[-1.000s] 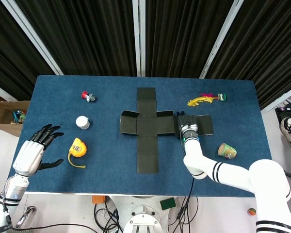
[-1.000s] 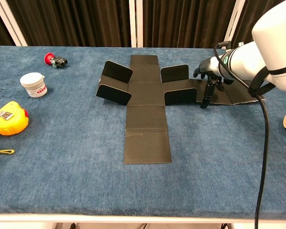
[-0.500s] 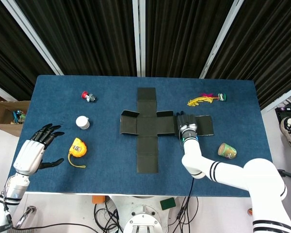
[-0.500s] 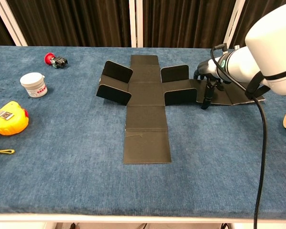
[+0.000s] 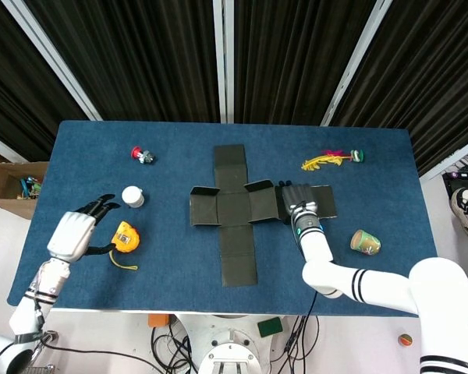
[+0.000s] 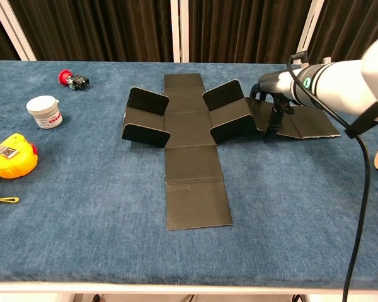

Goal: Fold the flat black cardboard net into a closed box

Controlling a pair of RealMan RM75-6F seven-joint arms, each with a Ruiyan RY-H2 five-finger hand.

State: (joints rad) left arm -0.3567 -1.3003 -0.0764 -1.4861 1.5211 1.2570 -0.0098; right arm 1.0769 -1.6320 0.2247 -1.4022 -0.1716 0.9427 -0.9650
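A: Left hand (image 5: pixel 76 232)?
B: 9 o'clock table (image 5: pixel 171 265) edge, fingers spread, holding nothing, beside tape measure (image 5: pixel 125 236).
A: Net (image 5: pixel 235 209)?
B: Table centre, side flaps raised.
A: Right hand (image 5: pixel 297 199)?
B: 3 o'clock of centre, fingers pressing down on the net's right panel; grasp unclear.

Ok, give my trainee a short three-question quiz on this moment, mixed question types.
1. True or false: the right hand rests on the black cardboard net.
2. Which lies nearest the left hand? A) paper cup B) yellow tape measure C) red-capped part
3. Fill in: the small white jar stands on the blue ____.

Key: 1 true; 2 B; 3 table.
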